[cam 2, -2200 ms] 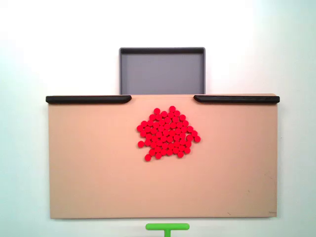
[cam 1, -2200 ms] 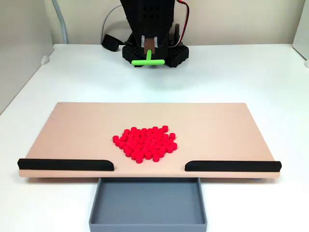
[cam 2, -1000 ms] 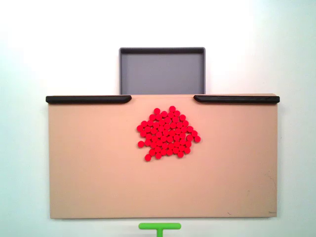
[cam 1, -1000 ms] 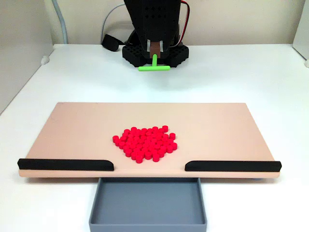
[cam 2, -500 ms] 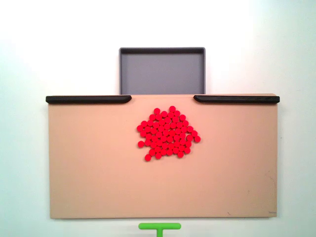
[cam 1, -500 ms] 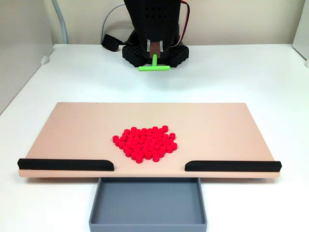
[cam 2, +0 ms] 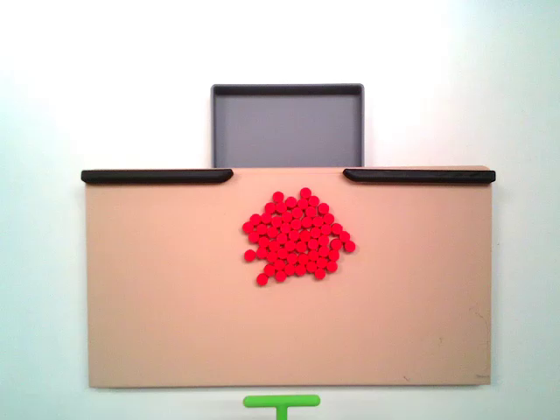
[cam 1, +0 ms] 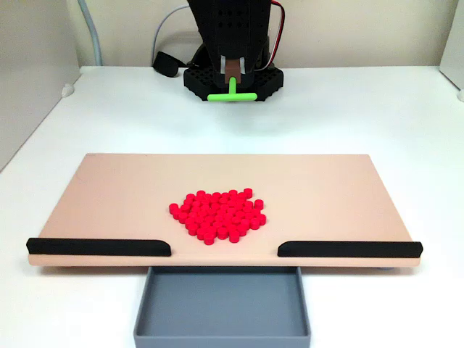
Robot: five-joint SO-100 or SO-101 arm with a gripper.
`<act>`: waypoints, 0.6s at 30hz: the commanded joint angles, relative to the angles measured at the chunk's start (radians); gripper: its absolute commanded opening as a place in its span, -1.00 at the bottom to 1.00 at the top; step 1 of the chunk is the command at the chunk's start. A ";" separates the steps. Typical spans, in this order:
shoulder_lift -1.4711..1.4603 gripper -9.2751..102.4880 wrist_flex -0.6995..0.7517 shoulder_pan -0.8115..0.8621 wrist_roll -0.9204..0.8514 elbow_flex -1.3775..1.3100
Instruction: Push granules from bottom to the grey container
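Where the tan board [cam 1: 109, 188] lies flat on the white table [cam 1: 362, 109], the granules [cam 1: 219, 215] sit in one tight cluster near its middle, slightly toward the edge that carries the two black strips [cam 1: 98, 247]. In the other fixed view the granules [cam 2: 297, 234] lie just below the gap between the strips [cam 2: 157, 176], apart from both. The grey container [cam 1: 221, 335] stands on the table against that edged side of the board, lined up with the gap; its floor [cam 2: 287, 131] is bare grey in the top-down view. The gripper [cam 1: 232, 71] hangs in front of the black arm base [cam 1: 267, 83], well apart from the board's far edge. Its fingers are closed on the stem of the green T-shaped pusher [cam 1: 231, 95], whose crossbar runs level, left to right. In the top-down view the pusher's crossbar [cam 2: 281, 402] shows just beyond the board's lower edge, not touching it, and well apart from the granules.
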 commanded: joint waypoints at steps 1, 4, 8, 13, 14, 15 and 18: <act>0.026 -0.84 -0.008 -0.006 -0.008 -0.006; 0.026 -0.84 -0.008 -0.005 -0.008 -0.006; 0.018 -0.84 -0.008 -0.002 -0.012 -0.006; 0.005 -0.84 -0.008 -0.002 -0.023 -0.006; 0.000 -0.84 -0.008 0.000 -0.025 -0.006; -0.003 -0.84 -0.008 0.000 -0.028 -0.006; -0.012 -0.84 -0.015 0.000 -0.025 -0.006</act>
